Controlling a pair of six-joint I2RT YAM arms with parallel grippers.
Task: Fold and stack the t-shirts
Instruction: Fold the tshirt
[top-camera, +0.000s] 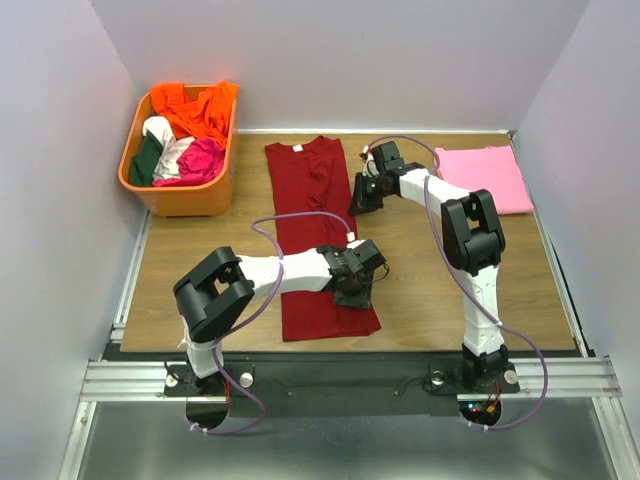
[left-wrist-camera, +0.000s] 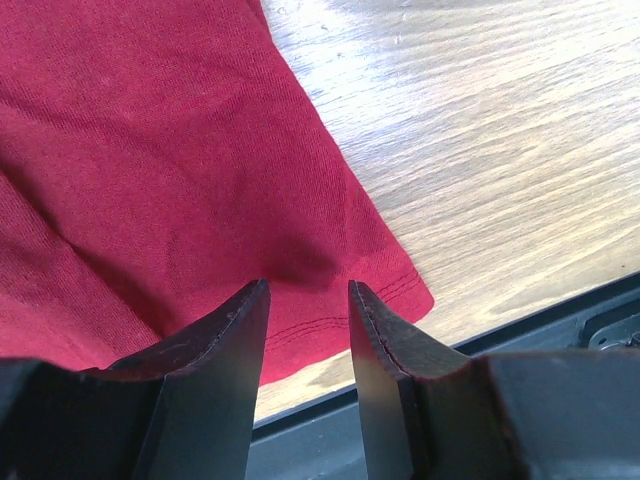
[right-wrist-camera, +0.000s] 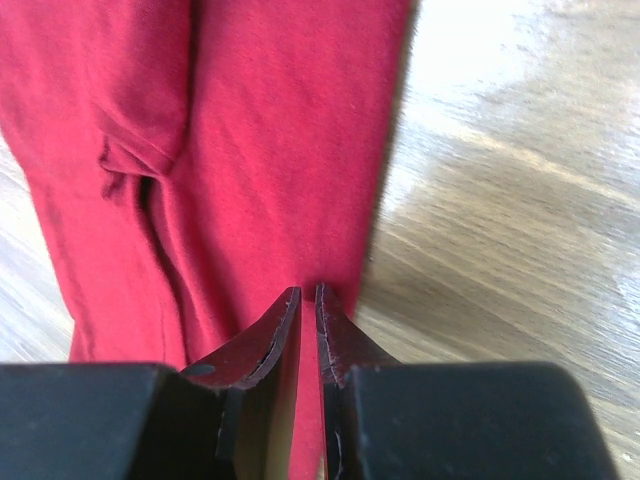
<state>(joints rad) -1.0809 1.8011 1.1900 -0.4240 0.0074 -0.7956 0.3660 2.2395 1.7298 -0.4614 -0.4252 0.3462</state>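
The maroon t-shirt (top-camera: 300, 190) lies flat along the middle of the table (top-camera: 425, 300), neck at the far end and hem (left-wrist-camera: 340, 325) near us, its sleeves turned in so that it makes one long strip. The pink t-shirt (top-camera: 483, 178) sits folded at the far right, well apart from it.

We judge the cloth light, limp and thin. It will sag from any single hold and drag on the wood rather than slide cleanly, so two pinches on one long edge suit it best. Nothing here is fragile or slippery.

Our left tool (left-wrist-camera: 308, 288) hangs released just above the near right corner of the hem, jaws parted with nothing between them. Our right tool (right-wrist-camera: 308, 292) is clenched to a thin slit at the right edge further up, with red cloth showing in the slit. We read that as a pinch on the edge, though the view is tight.

The table is pale wood, matte and level, with bare board to the right of the strip. Plain walls (top-camera: 60, 150) close in on three sides, and an orange basket (top-camera: 185, 195) of mixed clothes stands at the far left.
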